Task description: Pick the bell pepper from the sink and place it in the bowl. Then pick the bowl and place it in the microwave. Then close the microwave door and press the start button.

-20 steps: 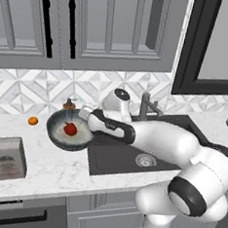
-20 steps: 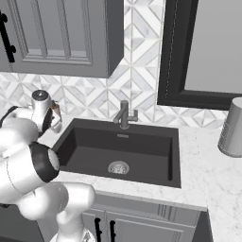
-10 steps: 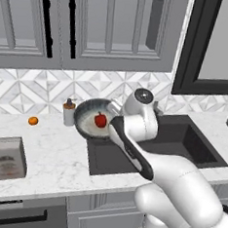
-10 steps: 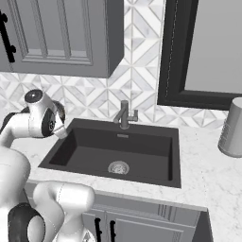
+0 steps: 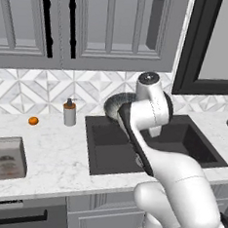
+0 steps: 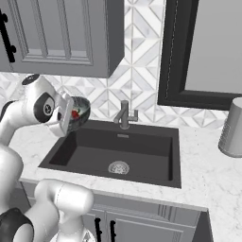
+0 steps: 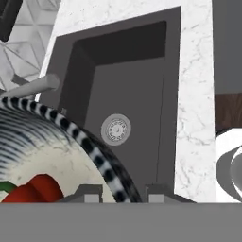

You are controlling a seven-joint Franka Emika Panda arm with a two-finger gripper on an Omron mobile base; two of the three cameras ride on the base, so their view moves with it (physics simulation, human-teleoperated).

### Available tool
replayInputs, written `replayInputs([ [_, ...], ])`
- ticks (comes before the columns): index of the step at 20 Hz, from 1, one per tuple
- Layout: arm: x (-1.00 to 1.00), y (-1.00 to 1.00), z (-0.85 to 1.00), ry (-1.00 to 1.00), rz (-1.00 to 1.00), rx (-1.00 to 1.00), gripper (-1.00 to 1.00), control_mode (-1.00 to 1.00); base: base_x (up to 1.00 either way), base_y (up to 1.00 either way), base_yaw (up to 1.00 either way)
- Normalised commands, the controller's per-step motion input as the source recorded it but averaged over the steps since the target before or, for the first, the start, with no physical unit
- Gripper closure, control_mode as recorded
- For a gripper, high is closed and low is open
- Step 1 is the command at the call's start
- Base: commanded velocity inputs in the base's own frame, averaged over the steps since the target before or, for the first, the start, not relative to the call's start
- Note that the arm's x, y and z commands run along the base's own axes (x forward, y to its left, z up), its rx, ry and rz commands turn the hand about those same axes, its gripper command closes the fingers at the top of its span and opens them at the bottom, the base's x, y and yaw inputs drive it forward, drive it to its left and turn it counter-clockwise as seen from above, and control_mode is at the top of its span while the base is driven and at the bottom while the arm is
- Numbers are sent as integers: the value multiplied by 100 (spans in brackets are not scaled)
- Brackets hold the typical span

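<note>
My gripper (image 7: pixel 122 193) is shut on the rim of the bowl (image 6: pixel 79 112), which hangs tilted above the left part of the sink (image 6: pixel 124 152). The speckled rim (image 7: pixel 71 126) passes between my fingertips (image 7: pixel 86 192). The red bell pepper (image 7: pixel 34 190) lies inside the bowl and also shows there in the right base view (image 6: pixel 74 114). In the left base view the bowl (image 5: pixel 114 105) peeks out behind my white forearm, over the sink (image 5: pixel 184 141). At the upper right hangs a black-framed grey panel (image 5: pixel 215 41), the microwave door as far as I can tell; the microwave's cavity is out of view.
A steel faucet (image 6: pixel 124 115) stands at the sink's back edge and the drain (image 7: pixel 116 129) lies below the bowl. On the counter left of the sink are a soap bottle (image 5: pixel 69 113), an orange fruit (image 5: pixel 33 120) and a box (image 5: pixel 5 158). A grey canister (image 6: pixel 232 127) stands at the right.
My arm has swung to the right with the bowl and the pepper in it, from above the counter left of the sink to above the sink.
</note>
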Motion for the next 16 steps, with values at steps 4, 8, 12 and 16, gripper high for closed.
replayInputs([
  [4,-72,-27,62,1,-42,30,100,-100,0,0,0],
  [8,-64,-14,38,-36,-17,10,100,-100,0,0,0],
  [12,-60,-11,48,-9,-3,1,100,-100,0,0,0],
  [16,-59,-28,72,3,-4,0,100,-100,0,0,0],
])
